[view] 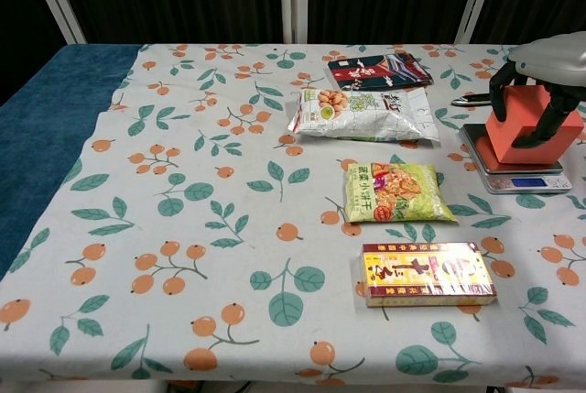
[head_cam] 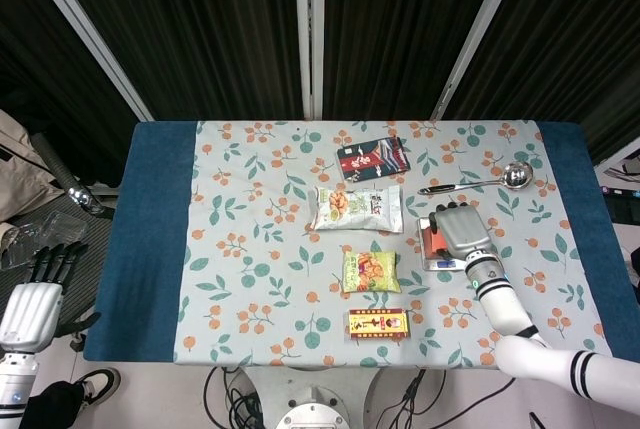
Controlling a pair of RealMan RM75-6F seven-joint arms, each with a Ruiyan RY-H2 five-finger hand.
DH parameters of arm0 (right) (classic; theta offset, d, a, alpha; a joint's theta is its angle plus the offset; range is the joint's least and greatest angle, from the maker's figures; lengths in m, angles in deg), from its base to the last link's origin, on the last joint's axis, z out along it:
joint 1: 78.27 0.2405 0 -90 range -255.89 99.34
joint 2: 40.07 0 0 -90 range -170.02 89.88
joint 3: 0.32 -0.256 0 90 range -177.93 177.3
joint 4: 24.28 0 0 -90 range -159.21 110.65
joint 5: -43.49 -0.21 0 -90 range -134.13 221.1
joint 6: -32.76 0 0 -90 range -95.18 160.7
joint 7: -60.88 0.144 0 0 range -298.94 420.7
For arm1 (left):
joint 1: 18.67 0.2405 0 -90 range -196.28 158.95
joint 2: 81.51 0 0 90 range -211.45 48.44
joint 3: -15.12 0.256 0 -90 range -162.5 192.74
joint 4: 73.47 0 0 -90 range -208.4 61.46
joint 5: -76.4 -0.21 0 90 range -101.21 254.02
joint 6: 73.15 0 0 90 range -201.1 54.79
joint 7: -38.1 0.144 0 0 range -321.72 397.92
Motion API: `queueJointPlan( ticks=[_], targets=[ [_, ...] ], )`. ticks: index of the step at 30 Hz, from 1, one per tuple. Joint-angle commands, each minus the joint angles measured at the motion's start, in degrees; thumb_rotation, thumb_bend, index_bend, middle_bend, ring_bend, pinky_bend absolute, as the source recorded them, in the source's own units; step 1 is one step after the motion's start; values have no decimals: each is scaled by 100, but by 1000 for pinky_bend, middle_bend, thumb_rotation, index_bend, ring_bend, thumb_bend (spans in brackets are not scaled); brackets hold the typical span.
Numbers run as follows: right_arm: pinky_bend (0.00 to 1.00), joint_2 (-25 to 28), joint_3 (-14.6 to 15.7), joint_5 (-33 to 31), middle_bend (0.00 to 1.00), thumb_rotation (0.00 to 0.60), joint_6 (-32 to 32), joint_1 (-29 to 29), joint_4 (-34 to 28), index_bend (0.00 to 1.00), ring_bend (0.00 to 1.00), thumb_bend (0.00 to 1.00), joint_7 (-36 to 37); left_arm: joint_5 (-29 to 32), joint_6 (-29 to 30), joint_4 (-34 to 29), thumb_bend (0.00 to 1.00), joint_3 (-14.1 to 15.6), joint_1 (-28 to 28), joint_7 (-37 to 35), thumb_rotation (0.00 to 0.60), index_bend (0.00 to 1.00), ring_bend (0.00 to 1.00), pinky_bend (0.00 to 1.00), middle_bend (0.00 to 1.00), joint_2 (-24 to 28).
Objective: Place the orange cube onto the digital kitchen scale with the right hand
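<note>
Cube down on scale, far right. My right hand fingers clamped on it; I judge only letting go remains.

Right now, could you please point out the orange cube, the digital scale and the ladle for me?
orange cube (view: 531,132): chest view, front face.
digital scale (view: 531,181): chest view, front display strip.
ladle (head_cam: 517,175): head view, bowl.

The right hand arches palm-down, dark fingers curled downward; the left hand hangs open.
</note>
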Motion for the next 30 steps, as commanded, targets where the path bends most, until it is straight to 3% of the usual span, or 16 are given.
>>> queueJointPlan(
  ticks=[1,4,10,13,19,24,30],
  targets=[
    [217,39,44,-117,138,600,85,87,-25,163,84,32,55,2,3,2,72,-1,2,2,600,84,0,0,53,-3],
    [93,49,70,-100,15,600,72,122,-23,13,0,26,190,3,9,0,72,-2,7,8,600,84,0,0,53,-2],
    [43,279,154,149,0,600,-78,24,-262,0,0,21,552,-10,51,-32,72,-7,22,49,600,84,0,0,53,14],
    [18,576,253,852,0,600,-575,-303,-634,0,0,21,911,-30,89,-60,72,-7,36,97,600,84,0,0,53,23],
    [0,1143,937,3129,0,600,-2422,-1539,-926,0,0,13,1911,-63,119,-161,72,7,52,231,600,84,0,0,53,49],
    [0,1188,1309,3891,0,600,-3641,-2461,-301,0,0,11,2494,-79,171,-257,72,-35,43,378,600,84,0,0,53,70],
    [0,493,1322,4007,0,600,-4280,-3144,1125,0,0,7,3517,-51,156,-283,72,-77,17,517,600,84,0,0,53,83]
  ],
)
